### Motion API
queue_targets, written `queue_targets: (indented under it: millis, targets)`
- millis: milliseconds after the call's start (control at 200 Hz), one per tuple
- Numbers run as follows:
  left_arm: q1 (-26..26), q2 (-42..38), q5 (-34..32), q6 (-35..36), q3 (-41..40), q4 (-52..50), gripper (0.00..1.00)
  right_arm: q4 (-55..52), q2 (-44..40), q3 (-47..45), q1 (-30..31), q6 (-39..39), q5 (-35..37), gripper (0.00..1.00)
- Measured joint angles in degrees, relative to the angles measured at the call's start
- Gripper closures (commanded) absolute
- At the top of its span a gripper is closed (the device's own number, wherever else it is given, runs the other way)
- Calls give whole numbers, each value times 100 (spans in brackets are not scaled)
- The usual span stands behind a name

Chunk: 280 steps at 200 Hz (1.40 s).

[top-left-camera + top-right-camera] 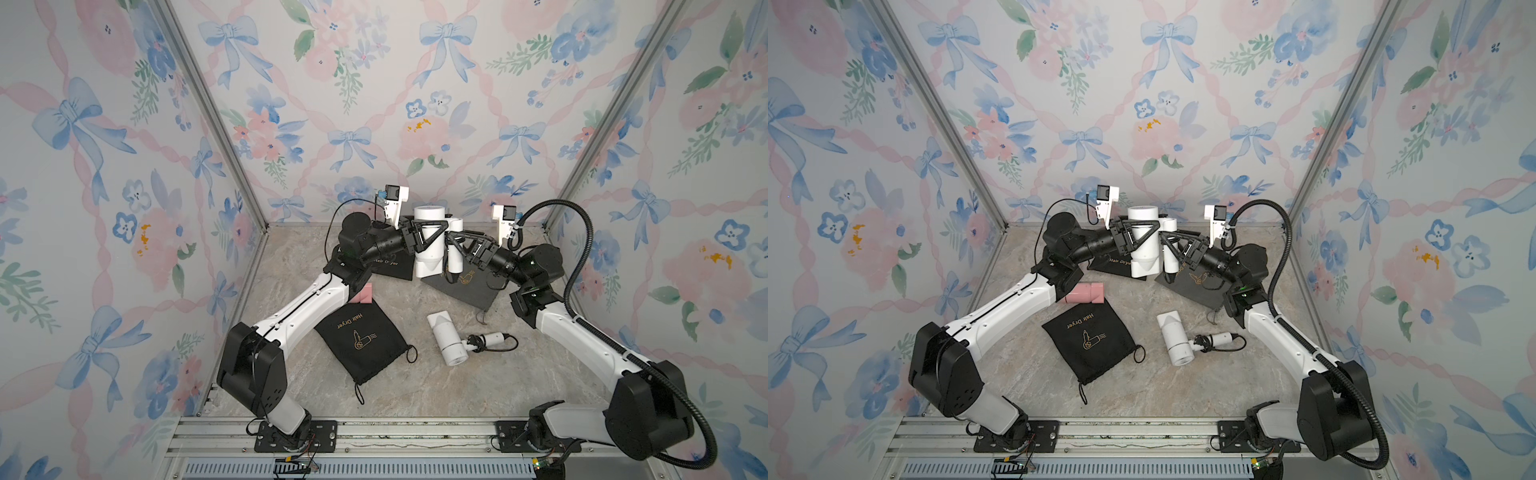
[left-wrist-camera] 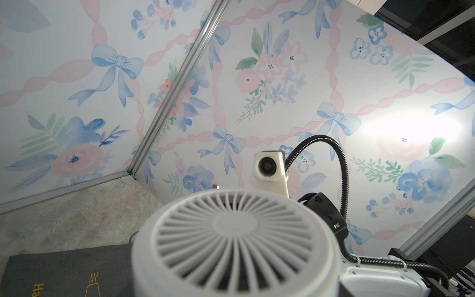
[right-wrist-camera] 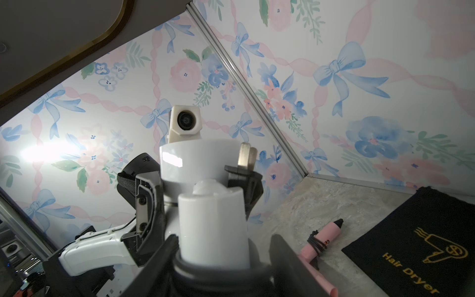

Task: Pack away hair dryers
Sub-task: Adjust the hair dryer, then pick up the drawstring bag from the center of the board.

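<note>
Now the left end effector (image 1: 430,239) pinches the white hair dryer (image 1: 1143,264) by its barrel (image 1: 427,266), up in the air. Just beside it, the right end effector (image 1: 455,247) has its jaws around the slim handle (image 3: 213,226), but I cannot tell if they squeeze yet. If the left lets go early, the dryer could slip and fall.

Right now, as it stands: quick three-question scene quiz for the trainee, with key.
1. True or false: the left gripper holds the raised white dryer off the table.
2. The right gripper's jaws straddle that dryer's: A nozzle, B handle, C plug?
3. How many dryers lie on the table?
Key: 1 true; 2 B; 3 two, the second white dryer and the pink dryer.
</note>
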Motion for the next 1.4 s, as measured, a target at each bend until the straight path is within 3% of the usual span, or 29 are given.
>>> queue_targets:
  millis: [135, 340, 525, 795, 995, 1200, 1400]
  targets:
    - [2, 20, -17, -76, 42, 46, 68, 166, 81, 50, -7, 63, -74, 66]
    - [0, 20, -68, -57, 42, 72, 25, 223, 96, 57, -17, 76, -52, 69]
    - [122, -70, -374, 262, 20, 2, 13, 57, 92, 50, -146, 79, 155, 71]
    - [636, -514, -1108, 920, -103, -813, 11, -321, -186, -310, -555, -131, 933, 71]
    - [566, -481, -1947, 1563, -81, -1971, 12, -2107, -798, -402, -1071, -1156, 1921, 71]
    - [17, 0, -2929, 2129, -70, -2726, 14, -4358, -1316, -208, -1738, -2199, 3252, 72]
    - [-855, 1272, -3748, 2549, 544, -3298, 15, -5635, -1550, -212, -2549, -2538, 4041, 72]
